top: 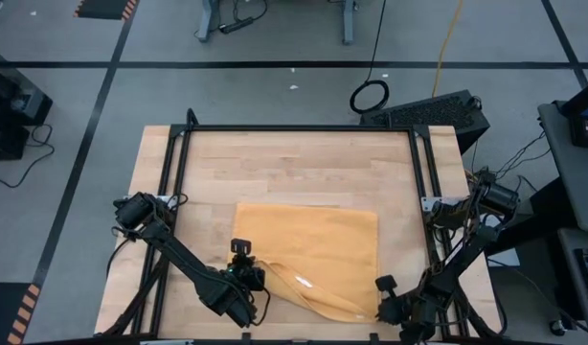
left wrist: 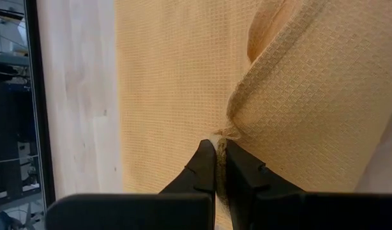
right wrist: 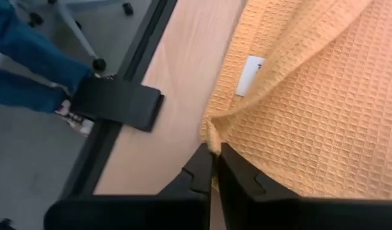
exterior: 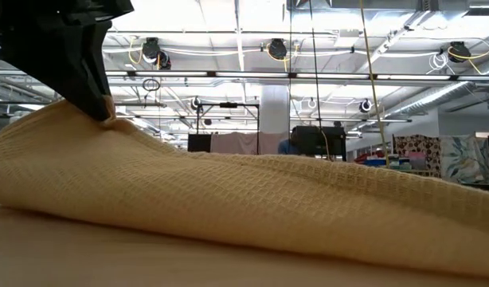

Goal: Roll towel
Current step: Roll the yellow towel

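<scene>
The 2 dark fingers of the left gripper (left wrist: 220, 148) are pressed together on a pinch of cloth, with a tuft of weave bunched at their tips. The 2 fingers of the right gripper (right wrist: 214, 153) are likewise clamped on a corner of the same cloth, its hem tucked between them.

What they hold is the mustard-yellow, waffle-weave cloth towel (top: 318, 251). It lies on the front half of the pale wooden tabletop (top: 294, 163), inside the black metal frame (top: 299, 127), with most of it flat. From above, the left gripper (top: 244, 278) sits at the near left corner and the right gripper (top: 385, 305) at the near right corner. The near edge between them is lifted and folded over into a sagging ridge. A small white label (right wrist: 249, 75) shows on the turned-up side.

From table height the towel (exterior: 252, 199) rises in a soft hump, peaking where a gripper lifts it.

It looks light and wholly limp: it sags between the 2 holds and keeps no shape alone. The textured weave should give the fingers good purchase. The 2 near corners seem the right places to hold. My guess is that an even roll needs both ends to travel together, or the middle will droop and skew.

A person's blue-trousered legs (right wrist: 23, 64) stand beyond the table edge, beside a chair base.
</scene>
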Robot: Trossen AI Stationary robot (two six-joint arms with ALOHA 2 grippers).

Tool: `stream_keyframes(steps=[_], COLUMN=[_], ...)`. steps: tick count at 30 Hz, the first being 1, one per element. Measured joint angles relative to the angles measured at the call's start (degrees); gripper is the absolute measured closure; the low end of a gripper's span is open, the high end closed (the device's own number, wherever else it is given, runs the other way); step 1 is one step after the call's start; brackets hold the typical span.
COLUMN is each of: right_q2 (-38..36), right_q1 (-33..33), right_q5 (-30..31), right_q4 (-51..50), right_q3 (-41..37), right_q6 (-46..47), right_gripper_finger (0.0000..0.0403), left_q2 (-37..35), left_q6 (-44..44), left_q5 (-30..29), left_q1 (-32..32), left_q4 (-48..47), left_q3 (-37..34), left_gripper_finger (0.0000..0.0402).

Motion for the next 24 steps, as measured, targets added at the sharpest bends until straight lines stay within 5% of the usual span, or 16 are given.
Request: stream_keyframes(steps=[9,24], right_q2=[-5.5,-25.4], right_q1=[0.0,-1.1], right_q5=[-5.4,-4.7], right_q4=[1.1,-4.1], right_q3=[-0.2,-0.2], right_q6=[11.5,18.8], right_gripper_finger=[0.0401,0.0402], left_q2=[0.0,0.0], left_q6=[-0.4,-8.2], left_q5=[2.0,10.7], left_q1=[-0.2,-0.8], left_q4=[-1.4,-1.9], left_q3=[2.9,14.0], left_gripper_finger=[0.0386,0.0386])
